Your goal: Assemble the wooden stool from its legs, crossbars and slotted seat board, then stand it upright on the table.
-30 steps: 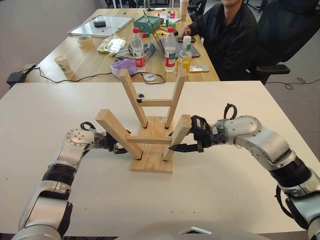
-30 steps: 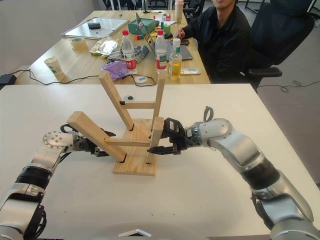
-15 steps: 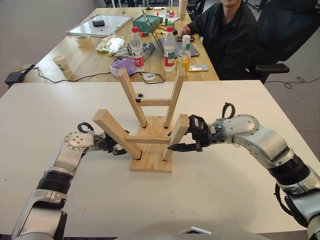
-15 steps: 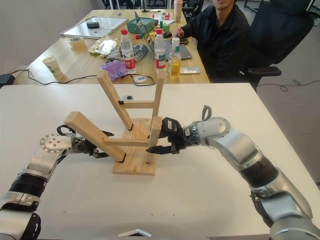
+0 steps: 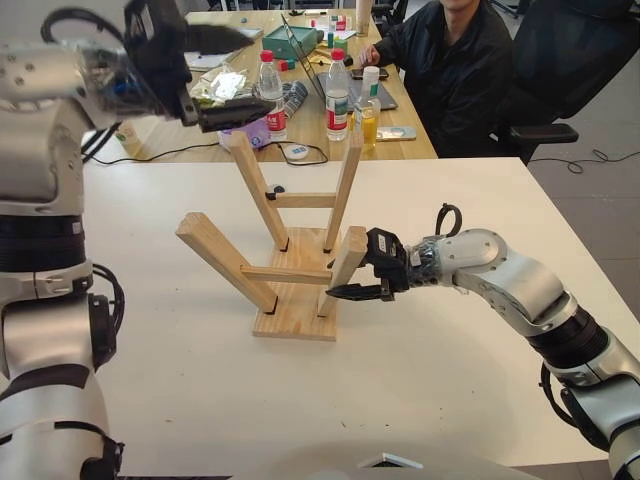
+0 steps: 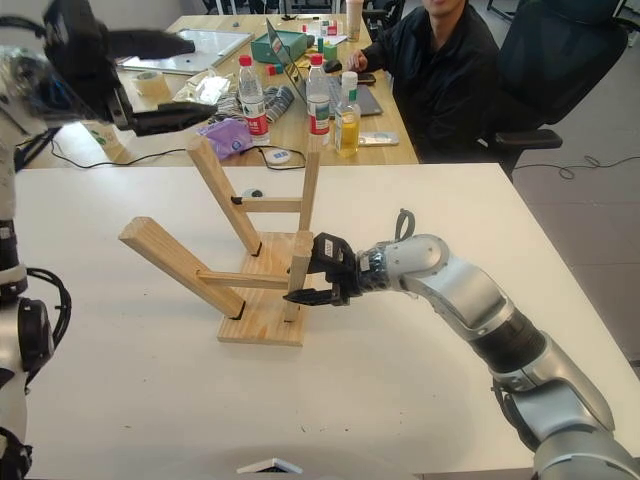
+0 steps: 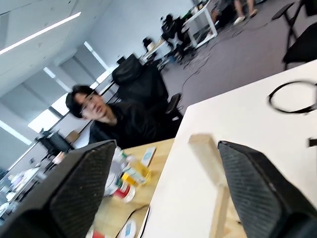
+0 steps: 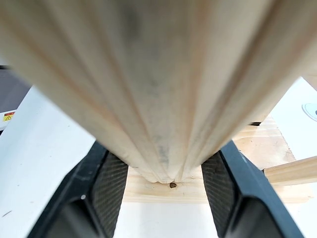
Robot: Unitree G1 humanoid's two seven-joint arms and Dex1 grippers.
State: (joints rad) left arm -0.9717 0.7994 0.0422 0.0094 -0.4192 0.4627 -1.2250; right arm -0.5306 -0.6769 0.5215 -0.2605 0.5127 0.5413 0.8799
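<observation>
Wooden stool (image 5: 285, 272), of pale square-cut timber, is set upside down, its seat board (image 5: 295, 318) flat on the white table (image 5: 430, 400). 1 leg (image 5: 355, 250) is clamped by the right gripper (image 5: 348, 276), whose ribbed fingers (image 8: 106, 193) are seen at either side. The left gripper (image 5: 235, 72) is raised high, fingers apart and blurred.

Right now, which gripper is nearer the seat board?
Right. The right gripper is clamped on the near right leg, just above the seat board. The left gripper hangs open, high up on the left, well clear of it.
</observation>
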